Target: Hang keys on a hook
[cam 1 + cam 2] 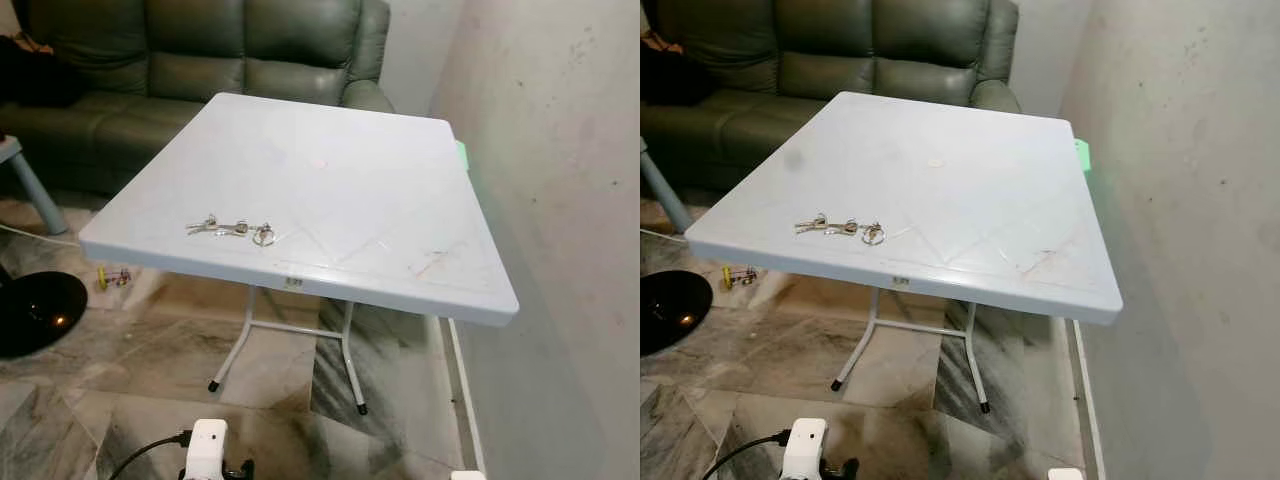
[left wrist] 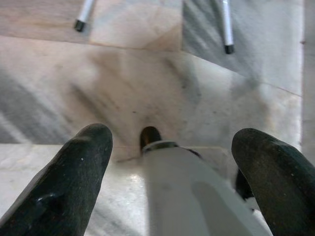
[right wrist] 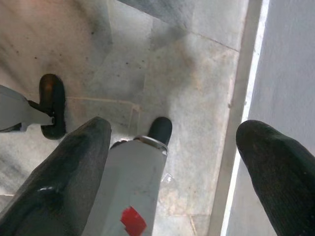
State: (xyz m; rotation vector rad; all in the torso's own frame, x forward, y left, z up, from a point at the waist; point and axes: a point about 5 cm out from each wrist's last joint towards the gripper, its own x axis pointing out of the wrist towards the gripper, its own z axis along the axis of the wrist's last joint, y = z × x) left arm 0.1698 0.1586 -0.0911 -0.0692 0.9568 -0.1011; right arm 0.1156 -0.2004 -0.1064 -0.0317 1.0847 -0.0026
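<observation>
One keys (image 1: 232, 229) bunch, grippers (image 2: 172, 162) far below

Keys (image 1: 232, 229) lie near the front left edge of a folding table (image 1: 400, 200) that stands on a marble floor (image 1: 120, 390) against the wall (image 1: 560, 200) at right, with a sofa (image 1: 200, 60) directly behind it.

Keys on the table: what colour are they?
Silvery metal, the keys lie near the white table's front edge; clearest in the left eye view.
</observation>
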